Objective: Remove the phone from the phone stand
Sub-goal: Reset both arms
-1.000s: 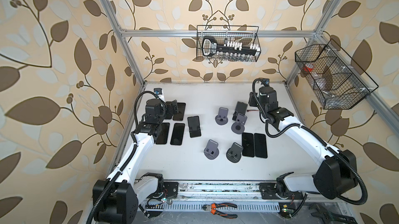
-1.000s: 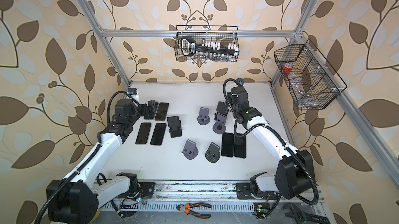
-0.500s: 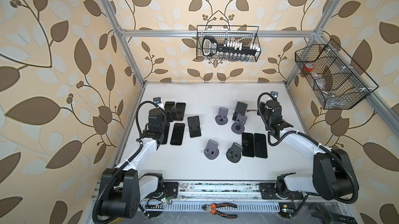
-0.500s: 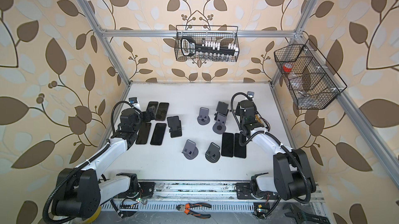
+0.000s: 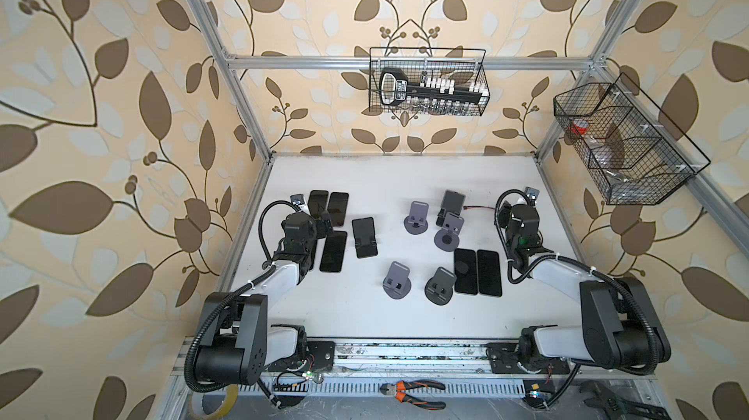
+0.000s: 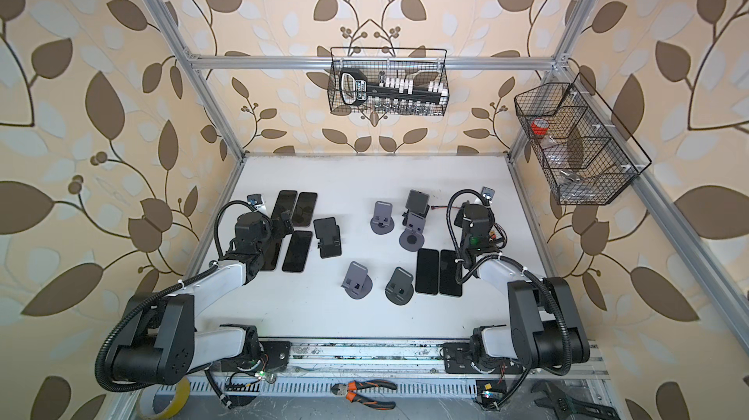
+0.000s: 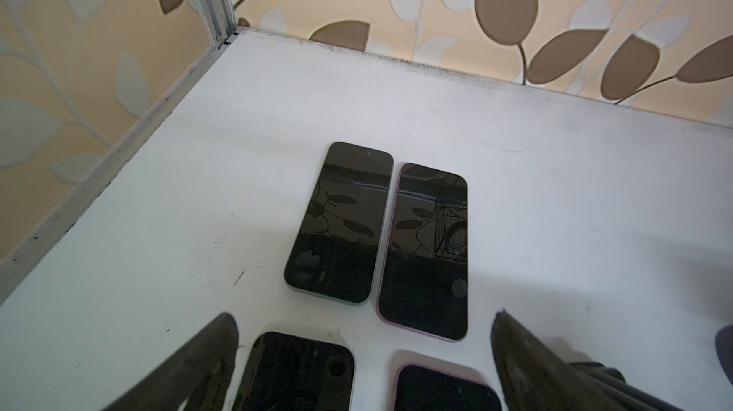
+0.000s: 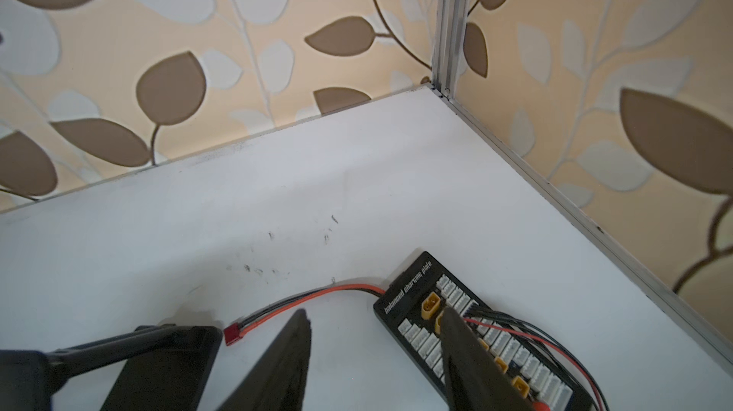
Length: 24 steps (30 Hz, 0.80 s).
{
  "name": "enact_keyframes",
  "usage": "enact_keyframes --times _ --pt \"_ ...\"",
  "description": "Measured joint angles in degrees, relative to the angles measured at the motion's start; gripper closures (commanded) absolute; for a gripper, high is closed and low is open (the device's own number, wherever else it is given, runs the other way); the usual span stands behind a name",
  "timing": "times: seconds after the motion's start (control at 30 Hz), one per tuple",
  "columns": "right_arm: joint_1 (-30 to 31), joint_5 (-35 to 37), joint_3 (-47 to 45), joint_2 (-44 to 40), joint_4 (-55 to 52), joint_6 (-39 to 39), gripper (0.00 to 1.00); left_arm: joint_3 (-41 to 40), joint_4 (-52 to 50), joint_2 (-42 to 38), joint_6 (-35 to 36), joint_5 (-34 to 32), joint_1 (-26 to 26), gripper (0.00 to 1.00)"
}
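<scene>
A dark phone [image 5: 452, 201] leans on a grey phone stand at the far middle of the white table. Another phone [image 5: 364, 232] rests on a black stand [image 5: 367, 251] left of centre. Both show in both top views. In the right wrist view the far phone [image 8: 158, 361] sits beside my right gripper [image 8: 373, 310], which is open and empty over a black charging board [image 8: 412, 294]. My left gripper [image 7: 365, 314] is open wide, empty, above flat phones [image 7: 341, 222].
Several empty grey stands [image 5: 417, 217] [image 5: 397, 276] stand mid-table. Two phones [image 5: 477, 272] lie flat right of centre, several more [image 5: 333, 252] at the left. A red and black wire [image 8: 301, 302] runs from the board. Wire baskets [image 5: 427, 85] hang on the walls.
Both arms have folded back toward the near side. The right gripper has moved right, away from the far phone. The left gripper has drawn back a little over the flat phones.
</scene>
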Motion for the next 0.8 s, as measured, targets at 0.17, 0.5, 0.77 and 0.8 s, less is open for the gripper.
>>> enact_keyframes --times 0.17,0.5,0.77,0.8 --pt "-1.4 -1.9 -0.1 0.9 3.4 -1.5 0.46 -0.5 0.5 -0.5 0.0 -0.1 0.0 0.01" --pt "-1.6 -1.8 -3.6 -0.5 4.9 -4.0 0.46 -2.7 0.4 -3.2 0.0 -2.1 -0.8 0.01" --pt "-1.6 -3.8 -10.4 -1.1 9.4 -4.3 0.45 -4.5 0.4 -5.6 0.8 -5.7 -4.4 0.01" --pt "-1.6 -4.1 -10.8 -1.1 10.1 -4.5 0.45 -4.6 0.4 -5.6 1.0 -6.3 -4.9 0.01"
